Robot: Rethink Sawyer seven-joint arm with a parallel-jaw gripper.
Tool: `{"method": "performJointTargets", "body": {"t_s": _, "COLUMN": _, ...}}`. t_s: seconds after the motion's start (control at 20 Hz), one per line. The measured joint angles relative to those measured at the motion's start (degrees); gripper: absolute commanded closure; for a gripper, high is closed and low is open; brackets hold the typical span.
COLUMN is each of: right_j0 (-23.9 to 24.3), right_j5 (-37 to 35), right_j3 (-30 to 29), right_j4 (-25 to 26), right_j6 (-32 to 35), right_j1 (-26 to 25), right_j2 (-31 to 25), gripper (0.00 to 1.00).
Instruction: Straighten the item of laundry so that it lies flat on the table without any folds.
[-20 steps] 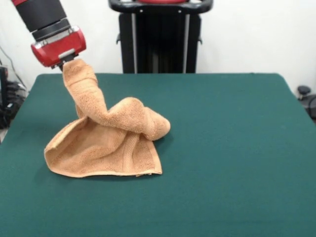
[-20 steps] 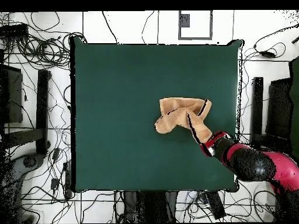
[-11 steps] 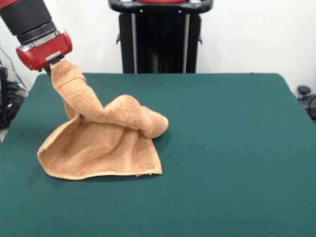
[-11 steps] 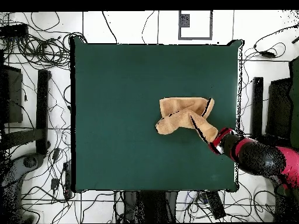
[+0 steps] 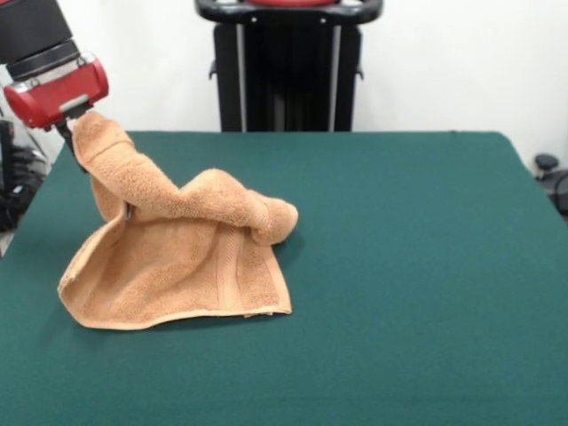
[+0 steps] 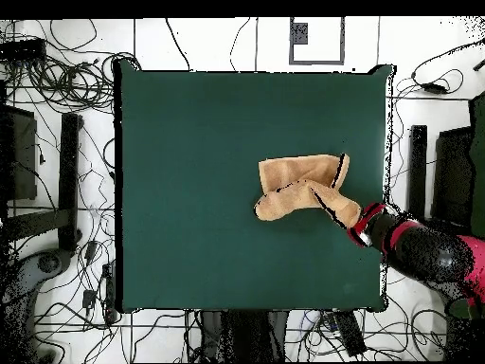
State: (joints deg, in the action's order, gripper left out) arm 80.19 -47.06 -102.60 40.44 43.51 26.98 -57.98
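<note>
Gripping one corner of the towel (image 5: 177, 262), the gripper (image 5: 69, 127) holds it lifted at the left of the front view, jaws closed on the cloth. Below and to its right the rest lies bunched on the table (image 5: 399, 266), one rolled fold across the flat layer. Pulling outward and low should drag that fold open (too high, and it may only lift). Right of the gripper, bare green felt offers ample room.
</note>
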Motion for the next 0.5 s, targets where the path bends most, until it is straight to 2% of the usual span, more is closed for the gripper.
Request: {"method": "performJointTargets", "body": {"t_s": 0.5, "right_j0": 0.00, "right_j5": -0.13, "right_j3": 2.68, "right_j4": 0.47, "right_j6": -0.37, "right_j1": -0.54, "right_j2": -0.02, "gripper": 1.00}}
